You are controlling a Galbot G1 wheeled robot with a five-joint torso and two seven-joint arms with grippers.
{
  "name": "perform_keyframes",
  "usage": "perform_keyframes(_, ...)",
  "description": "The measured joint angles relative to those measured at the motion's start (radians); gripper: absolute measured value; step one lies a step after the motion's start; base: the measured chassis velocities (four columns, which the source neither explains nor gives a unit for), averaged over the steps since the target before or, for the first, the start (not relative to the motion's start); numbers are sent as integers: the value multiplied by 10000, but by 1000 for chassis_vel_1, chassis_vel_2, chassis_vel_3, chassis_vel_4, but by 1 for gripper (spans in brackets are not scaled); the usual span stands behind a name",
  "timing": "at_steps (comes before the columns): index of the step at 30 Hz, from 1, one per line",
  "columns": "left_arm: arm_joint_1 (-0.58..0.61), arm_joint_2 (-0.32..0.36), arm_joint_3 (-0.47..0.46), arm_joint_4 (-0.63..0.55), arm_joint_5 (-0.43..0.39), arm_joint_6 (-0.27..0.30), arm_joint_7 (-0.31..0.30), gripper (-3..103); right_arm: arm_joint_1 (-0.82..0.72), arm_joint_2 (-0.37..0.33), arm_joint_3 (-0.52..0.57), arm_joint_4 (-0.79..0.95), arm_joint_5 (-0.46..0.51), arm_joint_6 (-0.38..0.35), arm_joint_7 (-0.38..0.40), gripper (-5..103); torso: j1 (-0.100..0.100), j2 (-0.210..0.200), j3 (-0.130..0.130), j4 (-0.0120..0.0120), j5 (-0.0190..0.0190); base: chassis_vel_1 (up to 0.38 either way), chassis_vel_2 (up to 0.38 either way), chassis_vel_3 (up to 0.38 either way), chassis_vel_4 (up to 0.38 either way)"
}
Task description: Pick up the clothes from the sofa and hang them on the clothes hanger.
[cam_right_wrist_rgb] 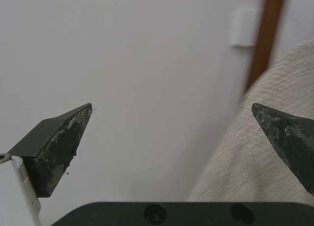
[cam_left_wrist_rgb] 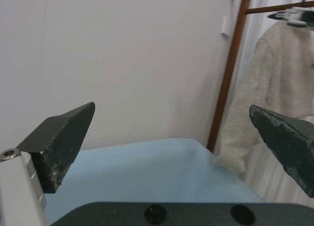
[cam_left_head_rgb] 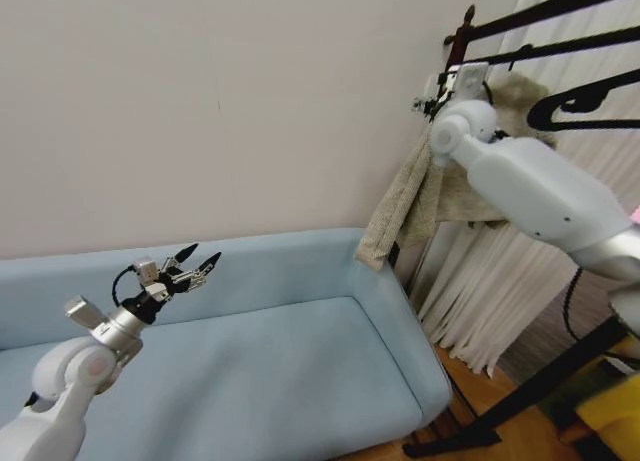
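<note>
- Spread wide at the right gripper [cam_right_wrist_rgb: 171,123], with nothing between the jaws; raised high beside the beige knitted garment [cam_right_wrist_rgb: 255,162], too close to tell whether touching one fingertip.
- Draped unevenly on a hanger on the dark brown wooden clothes rack [cam_left_head_rgb: 540,26], with one long end trailing down towards the arm of the light blue fabric sofa [cam_left_head_rgb: 280,381]; judged hung, though not securely.
- Risk of catching a fingertip in the loose knit on backing out, and of dragging the cloth off the rack with it.
- Risk of sliding off under its own weight as well, given the longer, heavier end on one side.
- Risk of knocking the rack's post or upper bars with the bulky right forearm, given the close quarters, and shaking the cloth loose.
- Open wide too at the left gripper [cam_left_head_rgb: 203,257], empty, held low over the sofa seat and well apart from the rack; little danger there.
</note>
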Motion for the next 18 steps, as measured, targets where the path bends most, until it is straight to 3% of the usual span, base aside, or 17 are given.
perform_keyframes(1,81,-54,13,-88,254,-134,-445,100,-421,-445,52,658,21,186,-776,100,0,0,-1,-4,1,0,0,0,0)
perform_keyframes(3,129,-80,29,-140,422,-208,-695,100,-677,-675,89,976,17,296,-1160,100,-1,0,-2,-6,2,0,0,0,0)
perform_keyframes(6,525,-267,154,-601,1478,-612,-2393,100,-2290,-1686,569,2269,-328,1139,-2915,100,-1,0,-2,-11,7,0,0,0,0)
perform_keyframes(8,591,-313,160,-687,1593,-637,-2581,100,-2494,-1755,659,2352,-379,1247,-3103,100,-2,0,-2,-11,6,0,0,0,0)
perform_keyframes(10,948,-565,174,-1099,2242,-724,-3566,100,-4198,-2058,1660,2822,-991,1928,-4176,100,-1,0,-1,-1,0,0,0,0,0)
perform_keyframes(13,1406,-849,179,-1436,2600,-869,-4405,100,-6712,-2055,3305,3127,-1905,2371,-5078,100,-1,0,0,0,1,0,0,0,0)
perform_keyframes(14,1406,-849,179,-1436,2600,-869,-4405,100,-6712,-2055,3305,3127,-1905,2371,-5078,100,-1,0,0,0,1,0,0,0,0)
perform_keyframes(16,1905,-1197,76,-1661,2814,-987,-4735,100,-9416,-1690,4897,3275,-3050,2768,-5670,100,-1,0,0,-6,8,0,0,0,0)
perform_keyframes(18,2223,-1496,41,-1722,3091,-1160,-4853,100,-11059,-1218,6084,3427,-4022,2891,-5903,100,0,-1,0,-7,7,0,0,0,0)
